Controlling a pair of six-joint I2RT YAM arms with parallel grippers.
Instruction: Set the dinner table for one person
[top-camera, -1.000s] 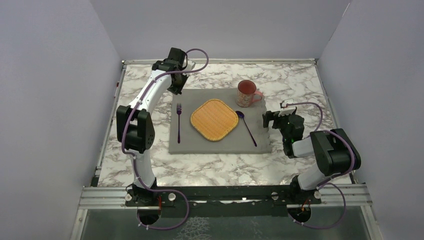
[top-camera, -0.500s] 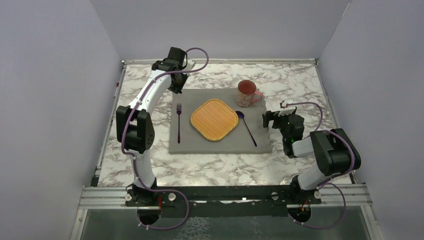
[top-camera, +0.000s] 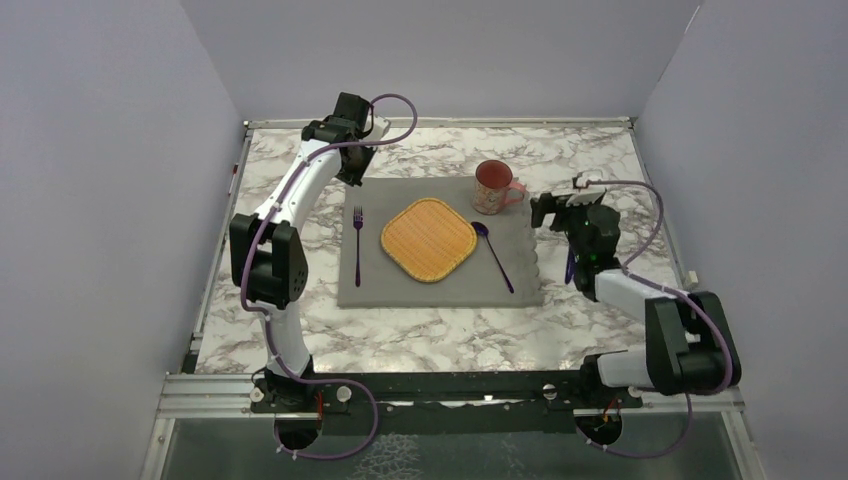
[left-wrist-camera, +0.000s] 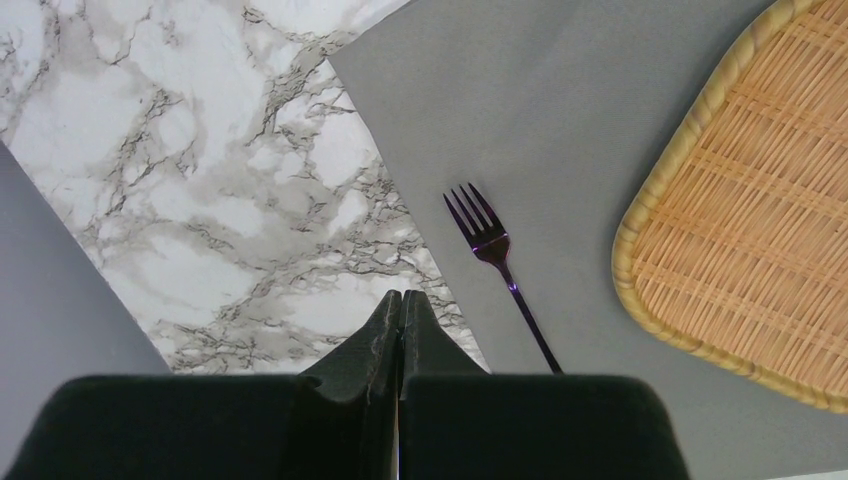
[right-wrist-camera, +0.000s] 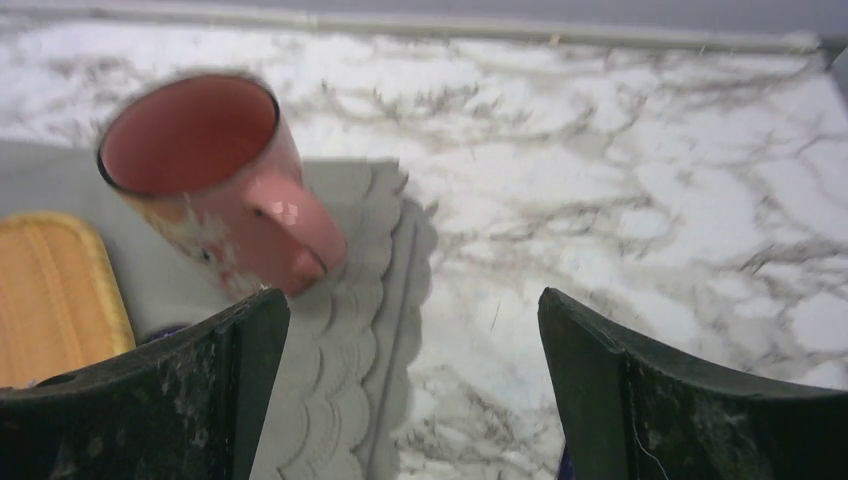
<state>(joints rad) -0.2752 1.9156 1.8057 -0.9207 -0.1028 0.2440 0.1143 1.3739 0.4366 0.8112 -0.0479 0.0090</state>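
Observation:
The marble dinner table (top-camera: 300, 330) carries a grey scalloped placemat (top-camera: 440, 285). On the mat lie a woven plate (top-camera: 428, 239), a purple fork (top-camera: 357, 243) to its left and a purple spoon (top-camera: 493, 255) to its right. A pink mug (top-camera: 492, 187) stands at the mat's far right corner. My left gripper (top-camera: 352, 176) hovers over the mat's far left corner, shut and holding nothing, its tips (left-wrist-camera: 400, 297) just short of the fork (left-wrist-camera: 497, 250). My right gripper (top-camera: 541, 211) stands open and holds nothing, to the right of the mug (right-wrist-camera: 215, 170), over the mat's folded edge (right-wrist-camera: 370, 330).
A thin purple piece (top-camera: 569, 265) lies on the marble under my right arm, only partly seen. Metal edging (top-camera: 440, 122) and lilac walls close in the table at the back and sides. The arm bases sit on a rail (top-camera: 450, 390) at the near edge.
My right arm has swung toward the far side, bringing its open gripper up beside the mug and uncovering the purple piece on the marble. The left arm has stayed put.

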